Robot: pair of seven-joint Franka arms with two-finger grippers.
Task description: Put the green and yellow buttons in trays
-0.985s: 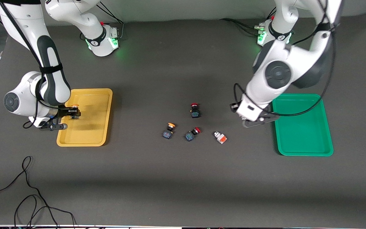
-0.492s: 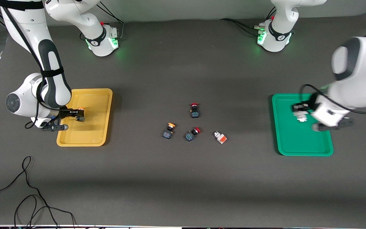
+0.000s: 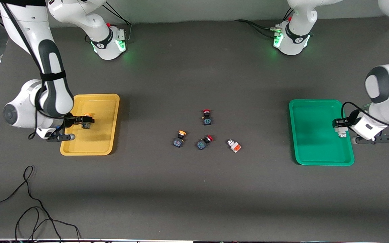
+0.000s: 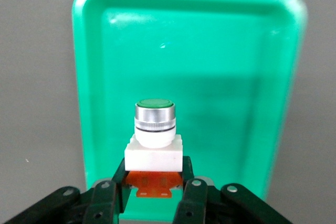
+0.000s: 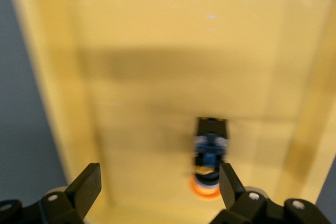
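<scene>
we read no labels. left gripper [image 4: 152,195] clamps green-capped button [image 4: 154,129] over green tray [image 3: 316,158]; right gripper [image 5: 157,182], jaws apart, over yellow-capped button [image 5: 210,153] in yellow tray [image 3: 79,150]; table [image 3: 194,189] lies open nearer the camera than the green tray.

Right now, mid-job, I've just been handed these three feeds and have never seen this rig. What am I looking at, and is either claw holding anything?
You are seeing two white robot arms, each ending in a two-finger gripper. The wide picture looks down from across the table. The two close-ups come from cameras on the arms' wrists. The left gripper, over the green tray, is shut on a green-capped button. The right gripper is open over the yellow tray, with a yellow-capped button below its fingers; it looks released. Mid-table lie four loose switches: a second yellow-capped button, a white-grey button and two red-capped buttons.
</scene>
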